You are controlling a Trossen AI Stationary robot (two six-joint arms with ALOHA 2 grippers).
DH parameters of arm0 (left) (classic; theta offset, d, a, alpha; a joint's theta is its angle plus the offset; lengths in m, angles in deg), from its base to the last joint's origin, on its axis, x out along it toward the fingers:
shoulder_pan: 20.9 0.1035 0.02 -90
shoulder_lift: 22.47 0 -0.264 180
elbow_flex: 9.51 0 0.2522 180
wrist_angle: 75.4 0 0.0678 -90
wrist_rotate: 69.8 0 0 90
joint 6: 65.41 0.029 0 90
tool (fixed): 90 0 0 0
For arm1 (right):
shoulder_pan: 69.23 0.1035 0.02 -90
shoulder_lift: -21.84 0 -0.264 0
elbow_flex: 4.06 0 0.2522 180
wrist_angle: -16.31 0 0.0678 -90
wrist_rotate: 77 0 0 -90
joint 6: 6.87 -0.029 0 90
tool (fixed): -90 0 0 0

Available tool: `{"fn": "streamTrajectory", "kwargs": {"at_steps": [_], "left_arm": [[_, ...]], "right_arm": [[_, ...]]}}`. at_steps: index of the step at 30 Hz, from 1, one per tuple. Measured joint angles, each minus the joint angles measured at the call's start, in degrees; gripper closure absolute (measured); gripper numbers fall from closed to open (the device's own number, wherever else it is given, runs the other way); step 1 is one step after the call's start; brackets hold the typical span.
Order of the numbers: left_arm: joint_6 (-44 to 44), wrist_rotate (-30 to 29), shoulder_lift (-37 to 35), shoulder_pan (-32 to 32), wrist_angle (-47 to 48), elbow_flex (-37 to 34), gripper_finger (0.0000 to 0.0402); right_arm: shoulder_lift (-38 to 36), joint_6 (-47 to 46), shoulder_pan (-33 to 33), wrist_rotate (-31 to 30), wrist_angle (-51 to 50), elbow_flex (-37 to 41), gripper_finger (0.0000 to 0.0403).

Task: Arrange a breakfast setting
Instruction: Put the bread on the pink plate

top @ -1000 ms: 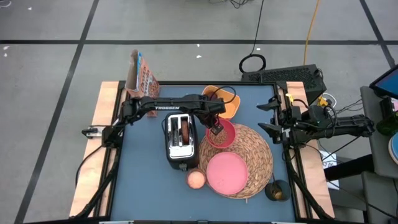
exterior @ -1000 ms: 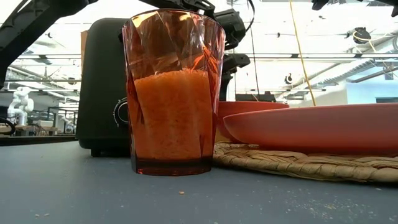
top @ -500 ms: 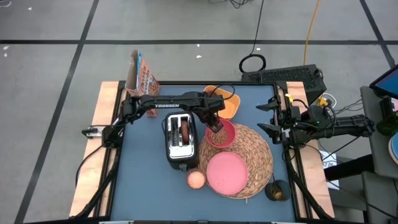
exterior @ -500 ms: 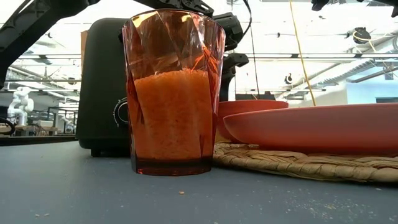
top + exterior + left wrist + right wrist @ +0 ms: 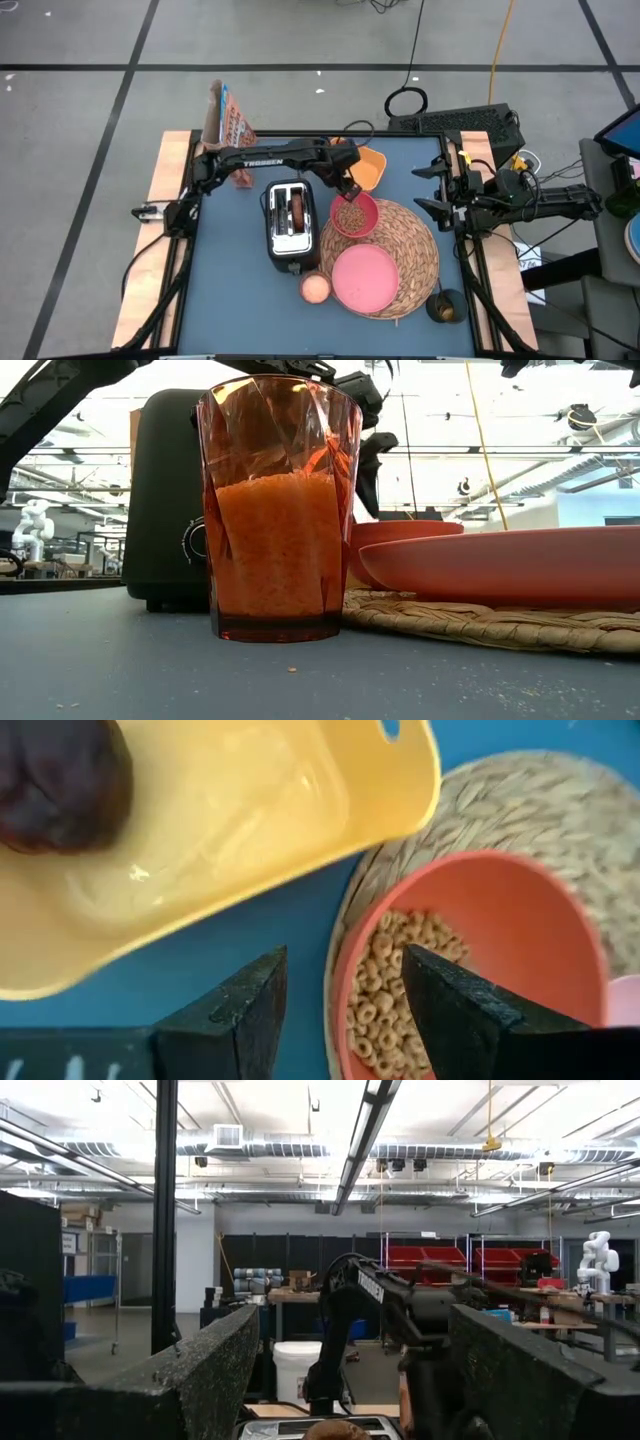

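Sensibly, the large round woven straw placemat (image 5: 385, 255) lies on the blue tabletop (image 5: 230, 300) as the base: the flat pink plate (image 5: 363, 277) rests on its near part and the smaller pink bowl (image 5: 353, 214), holding cereal rings, on its far edge. The left pincer (image 5: 346, 190) hovers just above that bowl, jaws parted and empty. A small dark-red fruit (image 5: 60, 780) sits in a yellow dish (image 5: 368, 166) beside the mat, probably awaiting placement. The right pincer (image 5: 428, 188) waits wide open at the tabletop's right edge.
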Motion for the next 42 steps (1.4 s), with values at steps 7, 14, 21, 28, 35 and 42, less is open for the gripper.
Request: {"fn": "streamTrajectory", "kwargs": {"at_steps": [7,14,21,28,35,42], "left_arm": [[-1.06,0.16,-6.36,1.38,-0.31,-0.02,0.0197],[-3.90,-0.51,-16.59,0.35,1.89,-0.02,0.0197],[-11.08,-7.62,-25.56,-4.80,14.76,0.01,0.0197],[-29.38,-13.16,-28.39,-11.83,34.03,0.04,0.0197],[-40.37,-14.34,-25.62,-15.90,36.84,0.02,0.0197],[-41.95,-13.91,-20.44,-16.89,34.77,0.02,0.0197]], "right_arm": [[0.00,0.00,0.00,0.03,-0.04,0.00,0.0083],[0.00,0.00,0.01,0.22,-1.06,0.00,0.0083],[-0.01,0.00,0.01,0.22,-2.31,0.00,0.0083],[0.00,-0.15,-0.01,0.20,-2.60,-0.02,0.0083],[-0.02,-0.17,0.01,0.20,-2.60,-0.02,0.0083],[0.00,-0.16,0.00,0.20,-2.62,-0.01,0.0083]]}}
